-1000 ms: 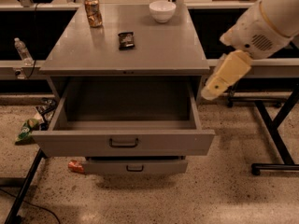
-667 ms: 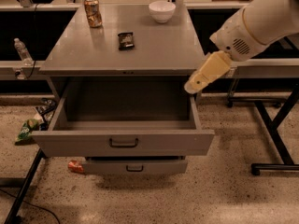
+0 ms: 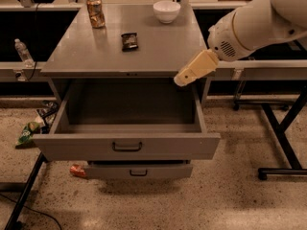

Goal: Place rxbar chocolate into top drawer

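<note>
The rxbar chocolate (image 3: 129, 40) is a small dark wrapper lying flat on the grey cabinet top, left of centre. The top drawer (image 3: 127, 146) is pulled fully open below it and looks empty inside. My gripper (image 3: 182, 79) is the cream-coloured tip of the white arm. It hangs at the cabinet top's front right edge, above the drawer's right rear corner, well to the right of and nearer than the bar. It holds nothing that I can see.
An orange-gold can (image 3: 95, 12) and a white bowl (image 3: 167, 11) stand at the back of the cabinet top (image 3: 163, 49). The lower drawer (image 3: 138, 170) is slightly open. A bottle (image 3: 22, 52) and litter (image 3: 29, 132) lie to the left; a black stand leg (image 3: 283, 147) is at right.
My arm has swung left and slightly up, bringing the gripper from beside the cabinet's right side to its front right edge over the open drawer. Nothing else moved.
</note>
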### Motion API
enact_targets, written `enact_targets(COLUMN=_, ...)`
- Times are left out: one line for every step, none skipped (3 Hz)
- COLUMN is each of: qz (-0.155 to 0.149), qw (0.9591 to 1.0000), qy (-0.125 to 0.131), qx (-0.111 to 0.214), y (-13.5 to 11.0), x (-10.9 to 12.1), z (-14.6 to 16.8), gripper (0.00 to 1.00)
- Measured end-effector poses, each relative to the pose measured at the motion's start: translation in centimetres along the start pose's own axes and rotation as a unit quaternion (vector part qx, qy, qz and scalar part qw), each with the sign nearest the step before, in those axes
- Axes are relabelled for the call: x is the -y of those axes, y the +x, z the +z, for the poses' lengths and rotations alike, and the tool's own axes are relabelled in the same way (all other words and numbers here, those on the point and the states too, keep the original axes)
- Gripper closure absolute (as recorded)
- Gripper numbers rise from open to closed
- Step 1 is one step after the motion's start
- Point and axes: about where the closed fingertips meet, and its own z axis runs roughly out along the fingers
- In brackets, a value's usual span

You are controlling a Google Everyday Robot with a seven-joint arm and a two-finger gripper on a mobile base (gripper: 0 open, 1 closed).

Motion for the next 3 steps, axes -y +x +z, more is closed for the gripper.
enact_targets(qz=0.010, qw=0.9999, qy=0.004, qx=-0.001, y=-0.1, x=-0.2, z=0.7, gripper=0.00)
enact_targets(qz=0.024, qw=0.9987, qy=0.004, qx=0.045, y=-3.4, x=0.8, z=6.0, gripper=0.00)
enact_targets(qz=0.041, qw=0.9963, qy=0.004, qx=0.076, y=-5.1, x=1.5, z=9.7, gripper=0.00)
